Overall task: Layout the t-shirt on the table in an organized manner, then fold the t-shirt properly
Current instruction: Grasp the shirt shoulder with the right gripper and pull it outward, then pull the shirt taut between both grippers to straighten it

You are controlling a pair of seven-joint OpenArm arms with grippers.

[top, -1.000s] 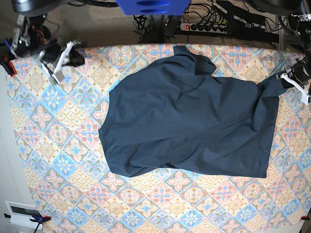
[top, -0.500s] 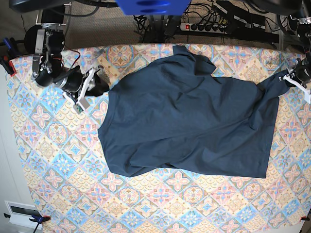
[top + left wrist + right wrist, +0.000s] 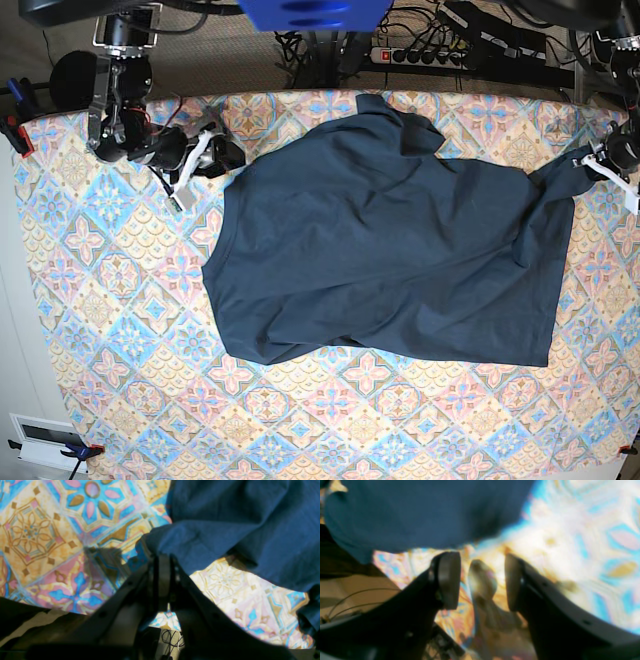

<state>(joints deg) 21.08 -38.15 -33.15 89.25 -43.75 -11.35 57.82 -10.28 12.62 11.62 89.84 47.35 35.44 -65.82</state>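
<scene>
I am seeing the t-shirt (image 3: 390,250) lying spread but wrinkled across the middle of the table (image 3: 120,330). My left gripper (image 3: 163,562) is clenching a fold of the t-shirt's edge at the table's side, lifting that corner slightly. My right gripper (image 3: 481,580) is standing with jaws apart, grasping nothing, just beside the t-shirt's opposite edge above the patterned cloth.

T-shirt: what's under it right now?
Only the patterned table shows around the t-shirt, and the cloth presumably continues beneath it. The left gripper pinches one corner, lifted off the surface. Anything else beneath the fabric is covered and cannot be seen.
</scene>
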